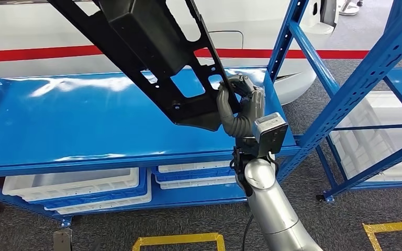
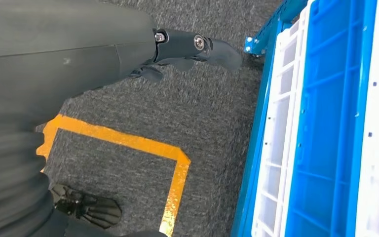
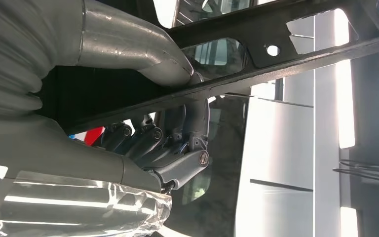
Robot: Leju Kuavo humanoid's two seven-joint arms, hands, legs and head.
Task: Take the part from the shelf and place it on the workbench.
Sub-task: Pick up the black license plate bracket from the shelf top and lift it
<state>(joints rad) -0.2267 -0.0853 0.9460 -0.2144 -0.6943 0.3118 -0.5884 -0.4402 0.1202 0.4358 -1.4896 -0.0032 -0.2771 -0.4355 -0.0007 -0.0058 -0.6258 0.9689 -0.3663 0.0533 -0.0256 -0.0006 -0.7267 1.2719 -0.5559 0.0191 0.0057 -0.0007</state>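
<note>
Right hand [image 1: 239, 102] clamps thumb and fingers on the lower edge of the long black perforated metal frame part [image 1: 157, 57], held clear above the glossy blue steel shelf [image 1: 73, 125]. The part's long axis slants up and leftward from the hand. Left hand [image 2: 187, 49] hangs over carpet, fingers open, holding nothing.

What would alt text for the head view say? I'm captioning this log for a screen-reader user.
The robot's right hand grips the lower edge of a large black part with cut-outs, held tilted above a glossy blue shelf. White and blue bins sit on the level below, over grey carpet marked with yellow tape.
</note>
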